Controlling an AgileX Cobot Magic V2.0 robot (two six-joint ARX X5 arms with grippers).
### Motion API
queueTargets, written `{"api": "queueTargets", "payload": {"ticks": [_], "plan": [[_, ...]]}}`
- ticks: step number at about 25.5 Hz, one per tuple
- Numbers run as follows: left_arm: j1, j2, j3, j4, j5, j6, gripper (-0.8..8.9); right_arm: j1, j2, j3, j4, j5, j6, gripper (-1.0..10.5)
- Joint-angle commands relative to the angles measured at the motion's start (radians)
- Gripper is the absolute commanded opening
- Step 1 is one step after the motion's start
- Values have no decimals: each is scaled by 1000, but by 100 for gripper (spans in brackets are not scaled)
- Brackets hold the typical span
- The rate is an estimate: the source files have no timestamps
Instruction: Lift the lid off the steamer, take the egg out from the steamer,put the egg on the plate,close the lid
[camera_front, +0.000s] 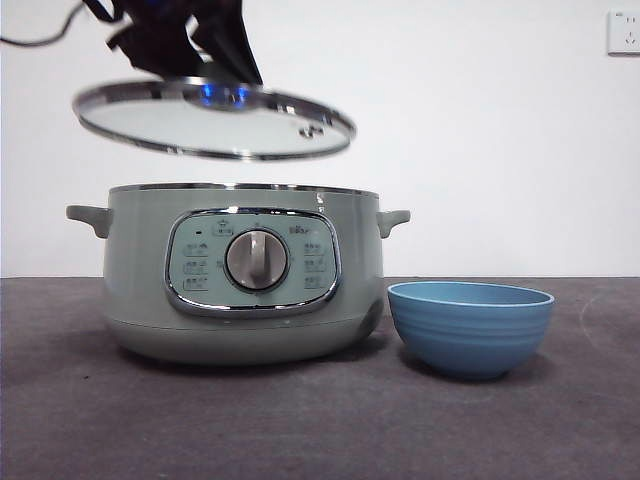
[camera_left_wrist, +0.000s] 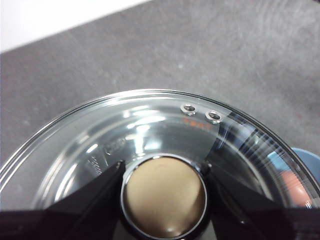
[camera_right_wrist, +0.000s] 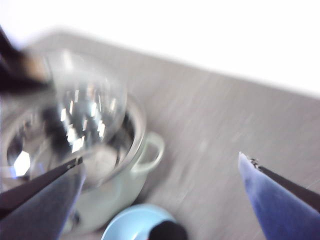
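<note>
Glass and chrome hung in the air at the left of the front view: the lid (camera_front: 214, 121) was held clear above the steamer (camera_front: 240, 275), tilted slightly, its vent hole toward three o'clock; the left tool (camera_left_wrist: 164, 192) had its two black jaws closed against either side of the knob (camera_left_wrist: 164, 197), seen plainly in the left wrist view, with the grey surface (camera_left_wrist: 150, 55) visible through and beyond the glass; below, the steamer stood open on the surface, its dial at the middle of the control panel and a small handle at nine and at three o'clock; I could not tell from any view whether an egg lay inside; just beside the steamer at its three o'clock, apart from it, sat the plate (camera_front: 470, 325), upright; the right tool (camera_right_wrist: 160, 200) hovered above steamer and plate in a blurred wrist view, its jaws spread wide and gripping nothing.
</note>
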Motion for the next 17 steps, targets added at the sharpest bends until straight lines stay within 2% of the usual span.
{"api": "queueTargets", "payload": {"ticks": [1,6,17], "plan": [[-2,24,15,77,6,14,-8,1,-67,2,-4,15,-3,567],[-14,65,15,124,6,14,-8,2,-127,2,-7,14,0,566],[-21,116,15,122,2,8,-8,2,-131,2,-26,13,-1,566]]}}
